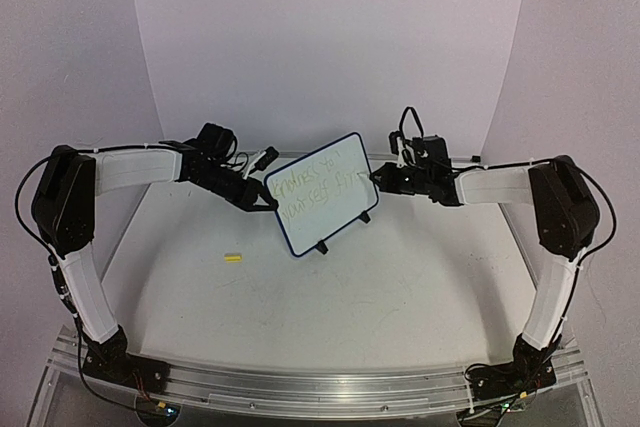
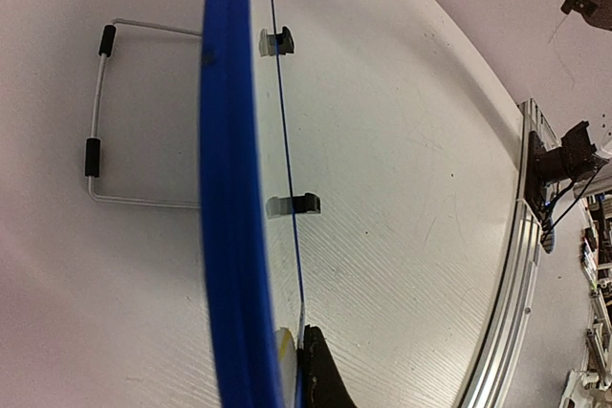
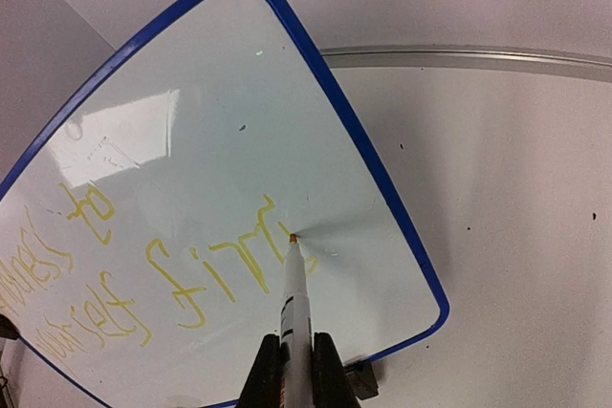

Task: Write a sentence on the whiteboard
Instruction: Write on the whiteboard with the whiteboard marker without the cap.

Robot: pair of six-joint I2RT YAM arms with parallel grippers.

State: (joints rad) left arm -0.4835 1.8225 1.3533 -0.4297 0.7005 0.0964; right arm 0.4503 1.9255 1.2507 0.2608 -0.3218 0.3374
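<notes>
Right hand [image 3: 296, 355] gripped a marker [image 3: 295, 284], tip touching the whiteboard [image 3: 220, 112] at frame centre beside the 2-line sentence [image 3: 191, 279]; left hand [image 1: 260, 198] clamped the board's frame-left edge.

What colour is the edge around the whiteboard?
Blue. The rim shows best in the right wrist view.
</notes>
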